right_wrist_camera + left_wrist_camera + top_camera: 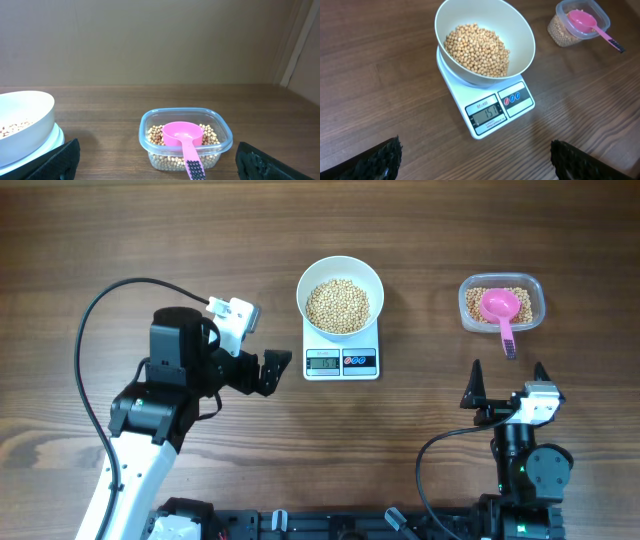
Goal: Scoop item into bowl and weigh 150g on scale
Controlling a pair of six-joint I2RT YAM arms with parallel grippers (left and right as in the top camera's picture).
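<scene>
The white bowl [341,269] stands on the white scale [341,362], and a heap of tan beans [338,306] lies in it. The left wrist view shows the same bowl [520,35], its beans [477,50] and the scale [495,112] with its display lit. My left gripper [271,372] is open just left of the scale, nothing between its fingers [380,160]. My right gripper [508,370] is open too, near the front edge, below a clear tub [532,290]. From the right wrist, the bowl [30,115] shows at the left edge.
The clear plastic tub [222,137] at the right still holds beans [159,135]. A pink scoop [184,134] rests in it, its handle [507,340] sticking out over the rim toward my right gripper. A black cable [90,330] loops left of the left arm.
</scene>
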